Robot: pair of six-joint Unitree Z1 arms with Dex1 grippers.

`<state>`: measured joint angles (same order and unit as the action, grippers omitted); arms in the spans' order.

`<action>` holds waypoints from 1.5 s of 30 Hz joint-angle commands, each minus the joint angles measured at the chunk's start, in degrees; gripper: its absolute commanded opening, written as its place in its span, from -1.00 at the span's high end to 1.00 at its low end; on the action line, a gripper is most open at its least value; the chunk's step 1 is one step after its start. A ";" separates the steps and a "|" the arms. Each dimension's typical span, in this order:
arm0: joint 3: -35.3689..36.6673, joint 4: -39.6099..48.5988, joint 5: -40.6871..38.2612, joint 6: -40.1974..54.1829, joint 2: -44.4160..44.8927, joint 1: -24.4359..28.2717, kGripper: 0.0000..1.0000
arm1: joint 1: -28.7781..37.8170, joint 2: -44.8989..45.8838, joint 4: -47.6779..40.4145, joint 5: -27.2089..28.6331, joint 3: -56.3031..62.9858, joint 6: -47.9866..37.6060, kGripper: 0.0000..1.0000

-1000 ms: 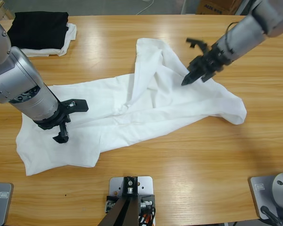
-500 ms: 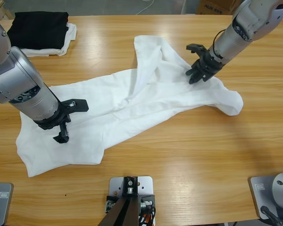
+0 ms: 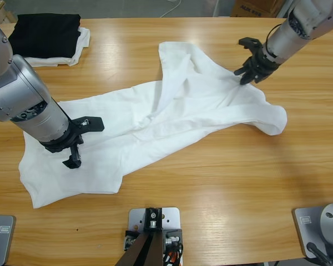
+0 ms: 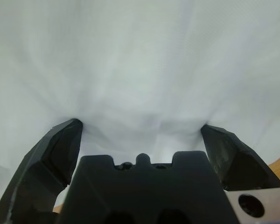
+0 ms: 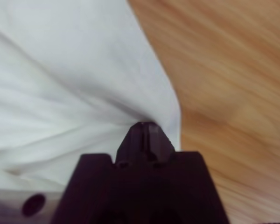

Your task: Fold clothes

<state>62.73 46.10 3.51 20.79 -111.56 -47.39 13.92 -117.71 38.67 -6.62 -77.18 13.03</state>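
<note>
Wooden bench (image 3: 211, 183), carrying a white T-shirt (image 3: 172, 119) spread crumpled and diagonal from the lower left to the right of centre, ridged along its middle. A folded black garment (image 3: 44, 33) on a smaller white cloth (image 3: 83, 40) lies at the far left corner, well apart from the shirt.

Left arm, entering from the left edge: left gripper (image 4: 140, 135) held low over the shirt's lower-left part, jaws spread wide with only flat cloth between them, nothing gripped. Right arm, entering from the upper right corner: right gripper (image 3: 248, 73) at the shirt's upper right edge, jaws closed on a pinch of fabric; in the right wrist view the cloth radiates in tension folds from the jaw tips, with bare wood just beside them.

Hazards, as judged: the right-hand pinch sits close to the hem, so a pull could slip the cloth free; a pull across the bench with the left side unanchored would drag the whole garment rather than straighten it; existing ridges could be folded in as creases.

Clearances: broad bare wood lies in front of and to the right of the shirt; the far edge is near the collar end; the stacked garments limit room at the far left.
</note>
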 commanded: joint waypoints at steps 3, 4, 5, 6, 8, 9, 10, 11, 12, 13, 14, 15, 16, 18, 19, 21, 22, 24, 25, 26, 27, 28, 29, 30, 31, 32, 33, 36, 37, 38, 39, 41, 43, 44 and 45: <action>-3.66 -1.71 -1.58 -0.13 -5.16 -0.79 -0.90 | -5.96 2.13 -0.22 6.44 2.07 -3.18 1.00; -3.66 -1.71 -1.58 -0.11 -5.16 -0.79 -0.90 | -6.17 3.78 -0.59 6.16 2.26 -3.15 1.00; -3.66 -1.71 -1.58 -0.10 -5.16 -0.83 -0.90 | -6.19 5.56 -1.03 6.34 2.49 -3.18 1.00; -3.66 -1.71 -1.58 -0.04 -5.16 -0.85 -0.90 | -6.19 7.09 -1.17 6.13 2.70 -3.34 1.00; -3.66 -1.71 -1.58 -0.04 -5.16 -0.92 -0.90 | -6.19 9.97 -2.03 1.66 3.07 -3.20 1.00; -3.66 -1.71 -1.58 -0.04 -5.16 -1.02 -0.90 | -6.19 11.13 -2.93 -3.84 3.30 -2.38 1.00; -3.63 -1.71 -1.58 -0.06 -5.16 -1.11 -0.90 | -6.06 11.80 -3.18 -9.98 3.25 -1.59 1.00; -3.58 -1.71 -1.58 -0.11 -5.16 -1.13 -0.90 | -5.87 12.06 -3.25 -14.97 3.26 -1.34 1.00; -3.58 -1.71 -1.58 -0.13 -5.16 -1.18 -0.90 | -5.84 11.31 -3.25 -19.22 3.18 -1.34 1.00; -3.58 -1.71 -1.58 -0.13 -5.16 -1.15 -0.90 | -5.89 9.76 -3.25 -22.69 3.18 -1.34 1.00; -3.58 -1.71 -1.58 -0.13 -5.16 -1.20 -0.90 | -6.20 8.04 -3.37 -24.32 3.58 -1.34 1.00; -3.58 -1.71 -1.58 -0.13 -5.12 -1.22 -0.90 | -7.01 6.26 -3.72 -24.62 4.07 -1.44 0.97; -3.58 -1.71 -1.58 -0.13 -5.05 -1.22 -0.90 | -8.42 4.63 -3.86 -25.09 4.49 -1.92 -0.17; -3.66 -1.64 -1.58 -0.13 -4.98 -1.25 -0.90 | -10.86 2.53 -4.04 -24.07 5.08 -4.63 -1.00; -3.66 -1.63 -1.58 -0.13 -4.98 -1.30 -0.90 | -11.97 2.01 -4.04 -23.04 5.55 -6.05 -1.00; -3.66 -1.68 -1.58 -0.13 -5.07 -1.30 -0.90 | -14.08 1.73 -4.04 -21.14 7.38 -8.88 -1.00; -3.63 -1.71 -1.58 -0.13 -5.07 -1.30 -0.90 | -15.40 1.80 -4.04 -20.19 8.68 -10.69 -1.00; -3.58 -1.71 -1.58 -0.13 -5.07 -1.29 -0.90 | -18.03 2.31 -4.49 -20.01 11.98 -12.91 -1.00; -3.59 -1.71 -1.58 -0.13 -5.12 -1.30 -0.90 | -18.56 2.76 -5.18 -20.01 13.60 -13.73 -1.00; -3.59 -1.71 -1.58 -0.13 -5.16 -1.29 -0.90 | -19.05 3.19 -5.97 -20.01 15.01 -14.56 -1.00; -3.58 -1.71 -1.58 -0.13 -5.16 -1.30 -0.90 | -19.56 3.52 -6.83 -20.01 16.24 -15.35 -1.00; -3.58 -1.71 -1.58 -0.13 -5.16 -1.30 -0.90 | -20.04 3.82 -7.78 -20.07 17.26 -15.84 -1.00; -3.58 -1.71 -1.58 -0.13 -5.16 -1.30 -0.90 | -20.30 3.98 -8.24 -20.08 17.75 -16.03 -1.00; -3.58 -1.71 -1.58 -0.13 -5.16 -1.30 -0.90 | -20.62 3.98 -8.36 -20.07 17.82 -16.02 -1.00; -3.59 -1.71 -1.58 -0.13 -5.14 -1.30 -0.90 | -20.95 3.98 -8.69 -20.08 17.96 -16.00 -1.00; -3.66 -1.71 -1.58 -0.13 -5.07 -1.29 -0.90 | -21.25 3.94 -9.19 -20.10 18.21 -15.86 -1.00; -3.66 -1.71 -1.58 -0.13 -5.07 -1.29 -0.90 | -21.48 3.78 -9.80 -20.12 18.50 -15.65 -1.00; -3.66 -1.71 -1.58 -0.13 -5.07 -1.30 -0.90 | -21.99 2.04 -12.05 -23.18 19.61 -14.28 -0.96; -3.66 -1.71 -1.58 -0.13 -5.07 -1.30 -0.90 | -22.01 1.43 -12.23 -24.95 19.70 -13.40 -0.81; -3.66 -1.71 -1.58 -0.13 -5.07 -1.30 -0.90 | -22.01 1.08 -12.33 -26.59 19.70 -12.64 -0.61; -3.66 -1.71 -1.58 -0.13 -5.07 -1.30 -0.90 | -22.01 0.72 -12.39 -28.24 19.65 -11.90 -0.47; -3.59 -1.71 -1.58 -0.13 -5.16 -1.30 -0.90 | -22.01 0.02 -12.37 -30.40 19.61 -10.90 -0.44; -3.58 -1.71 -1.58 -0.13 -5.16 -1.30 -0.90 | -22.01 -0.72 -11.98 -31.83 19.72 -10.11 -0.33; -3.59 -1.71 -1.58 -0.13 -5.14 -1.30 -0.90 | -22.01 -1.19 -11.68 -32.32 19.86 -9.69 -0.19; -3.66 -1.71 -1.58 -0.13 -5.09 -1.30 -0.90 | -22.01 -1.56 -11.51 -32.76 20.14 -9.35 -0.19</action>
<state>62.71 46.00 3.51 20.79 -111.54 -47.54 -7.45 -113.04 26.97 -35.47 -59.65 1.09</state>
